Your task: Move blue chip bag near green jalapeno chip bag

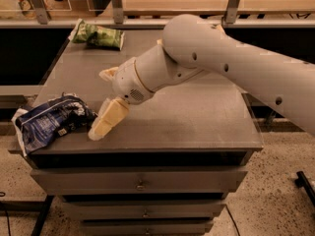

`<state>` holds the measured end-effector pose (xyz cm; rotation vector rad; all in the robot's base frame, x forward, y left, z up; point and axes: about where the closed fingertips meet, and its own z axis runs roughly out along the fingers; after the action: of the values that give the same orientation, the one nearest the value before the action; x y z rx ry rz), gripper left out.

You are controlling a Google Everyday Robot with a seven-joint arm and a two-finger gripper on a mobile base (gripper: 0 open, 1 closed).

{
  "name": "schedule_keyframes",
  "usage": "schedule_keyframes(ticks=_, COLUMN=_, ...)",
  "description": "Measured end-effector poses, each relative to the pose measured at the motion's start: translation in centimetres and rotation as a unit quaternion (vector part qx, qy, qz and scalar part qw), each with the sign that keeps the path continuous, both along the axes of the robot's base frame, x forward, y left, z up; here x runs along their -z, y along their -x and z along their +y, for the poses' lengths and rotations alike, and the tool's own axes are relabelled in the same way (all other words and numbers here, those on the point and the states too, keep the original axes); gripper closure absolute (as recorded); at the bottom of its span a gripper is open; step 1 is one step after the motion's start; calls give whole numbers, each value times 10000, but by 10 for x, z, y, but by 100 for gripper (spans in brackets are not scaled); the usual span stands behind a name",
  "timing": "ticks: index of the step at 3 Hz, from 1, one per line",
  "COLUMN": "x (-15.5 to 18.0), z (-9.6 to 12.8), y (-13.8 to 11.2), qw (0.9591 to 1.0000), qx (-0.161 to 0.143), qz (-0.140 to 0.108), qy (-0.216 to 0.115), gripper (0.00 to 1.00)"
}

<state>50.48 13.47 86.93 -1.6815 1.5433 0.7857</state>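
just right of the blue chip bag [48,123], the gripper [101,104] hangs with its fingers spread apart.
on the grey cabinet top [197,117] the blue chip bag lies crumpled at the front left corner, overhanging the left edge; the lower finger [109,118] points down just beside the bag's right end. the green jalapeno chip bag [96,35] sits at the top's back left, well apart. the drawers [140,185] under the top are shut, above a speckled floor [275,200].

Lab: robot fingers [107,120] low over grey drawer cabinet [192,119], speckled floor [278,193]
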Motion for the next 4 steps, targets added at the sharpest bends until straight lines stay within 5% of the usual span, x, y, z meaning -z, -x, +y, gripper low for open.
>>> schedule_keyframes(ticks=1, x=12, z=20, y=1, qw=9999, qx=-127, qz=17, qy=99, gripper=0)
schedule_keyframes(ticks=4, x=39, z=45, y=-4, qw=9989, qx=-252, qz=388, qy=58, gripper=64)
